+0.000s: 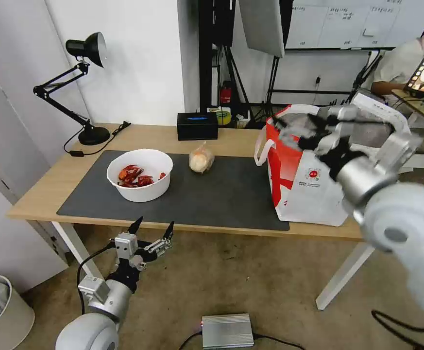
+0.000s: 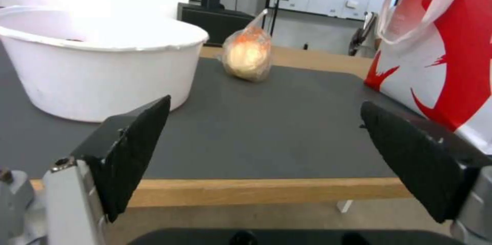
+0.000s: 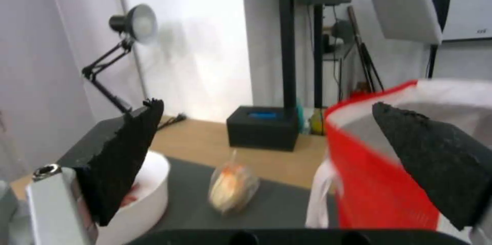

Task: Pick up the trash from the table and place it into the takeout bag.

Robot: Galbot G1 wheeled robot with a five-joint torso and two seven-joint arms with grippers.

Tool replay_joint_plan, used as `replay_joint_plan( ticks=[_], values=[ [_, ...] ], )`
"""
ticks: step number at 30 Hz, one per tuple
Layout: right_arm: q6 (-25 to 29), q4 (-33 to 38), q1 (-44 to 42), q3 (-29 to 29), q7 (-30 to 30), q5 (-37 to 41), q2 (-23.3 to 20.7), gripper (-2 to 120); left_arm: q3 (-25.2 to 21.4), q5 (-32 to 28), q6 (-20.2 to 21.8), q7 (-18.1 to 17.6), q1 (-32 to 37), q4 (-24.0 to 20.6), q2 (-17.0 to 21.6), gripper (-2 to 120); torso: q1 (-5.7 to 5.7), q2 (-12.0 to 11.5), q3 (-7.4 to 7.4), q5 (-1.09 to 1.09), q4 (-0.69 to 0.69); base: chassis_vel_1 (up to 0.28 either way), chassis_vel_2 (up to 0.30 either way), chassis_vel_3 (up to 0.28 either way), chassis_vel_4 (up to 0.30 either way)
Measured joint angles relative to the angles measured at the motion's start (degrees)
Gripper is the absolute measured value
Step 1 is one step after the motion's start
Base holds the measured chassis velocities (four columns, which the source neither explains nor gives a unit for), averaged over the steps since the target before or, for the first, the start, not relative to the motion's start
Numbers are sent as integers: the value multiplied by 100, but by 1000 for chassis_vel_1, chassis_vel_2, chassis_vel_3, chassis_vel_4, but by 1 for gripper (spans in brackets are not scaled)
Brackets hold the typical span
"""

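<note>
A white bowl (image 1: 140, 175) (image 2: 102, 68) (image 3: 148, 195) with red crayfish shells stands on the dark mat (image 1: 231, 194) of the wooden table (image 1: 42, 194). To its right lies a small clear bag with a pale bun (image 1: 201, 159) (image 2: 250, 54) (image 3: 233, 185). The white-and-red takeout bag (image 1: 309, 180) (image 2: 446, 45) (image 3: 379, 168) stands open at the mat's right end. My left gripper (image 1: 152, 228) (image 2: 265, 103) is open and empty, low in front of the table's near edge. Over the bag's rim my right gripper (image 1: 299, 132) (image 3: 266, 104) hangs open with nothing in it.
A black box (image 1: 197, 125) (image 3: 264, 127) sits at the table's back edge, and a black desk lamp (image 1: 83, 87) (image 3: 128, 25) at the back left. On the floor are a white bin (image 1: 3, 311) at the left and a silver box (image 1: 227, 330).
</note>
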Motion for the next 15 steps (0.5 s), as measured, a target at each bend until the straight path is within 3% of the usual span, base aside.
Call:
replay_joint_plan(
  ticks=[8, 12, 15],
  values=[
    [68, 229, -957, -165, 365, -764, 157, 100, -16, -3, -63, 1, -10, 15, -4, 100, 0, 0, 0, 0, 0, 0, 0, 0, 0],
    [346, 236, -1582, -187, 425, -1232, 186, 100, -41, -10, -79, 8, -19, 22, 32, 100, 0, 0, 0, 0, 0, 0, 0, 0, 0],
    [869, 134, -2206, -237, 197, -1805, 260, 100, -48, -15, -84, 14, -34, 53, 54, 100, 0, 0, 0, 0, -1, 0, 0, 0, 0]
  ],
)
